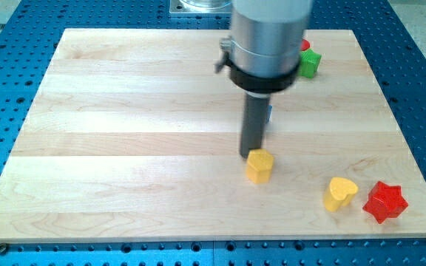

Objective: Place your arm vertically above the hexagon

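A yellow hexagon block (259, 165) lies on the wooden board (124, 133) a little right of centre, toward the view's bottom. My tip (249, 154) is just above and left of the hexagon, touching or nearly touching its upper left edge. The dark rod rises from there to the grey arm body (266, 41) at the view's top. A small blue block (269, 113) shows only as a sliver behind the rod's right side.
A yellow heart block (339, 193) and a red star block (384, 201) lie at the view's bottom right. A green block (310, 63) and a red block (305, 45) sit at the top right, partly hidden by the arm. A blue perforated table (6, 222) surrounds the board.
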Controlling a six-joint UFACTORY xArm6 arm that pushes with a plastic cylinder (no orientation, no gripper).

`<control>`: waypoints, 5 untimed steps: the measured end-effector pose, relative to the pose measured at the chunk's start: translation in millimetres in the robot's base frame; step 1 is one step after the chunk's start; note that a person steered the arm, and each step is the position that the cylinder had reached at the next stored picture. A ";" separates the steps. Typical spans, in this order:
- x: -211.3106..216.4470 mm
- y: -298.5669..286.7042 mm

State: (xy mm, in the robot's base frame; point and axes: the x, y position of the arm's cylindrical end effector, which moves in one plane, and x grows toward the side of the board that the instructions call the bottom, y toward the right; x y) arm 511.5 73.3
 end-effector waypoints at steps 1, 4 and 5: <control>-12.1 -20.6; 34.4 4.6; 34.6 49.0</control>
State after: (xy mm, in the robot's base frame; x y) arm 546.1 122.3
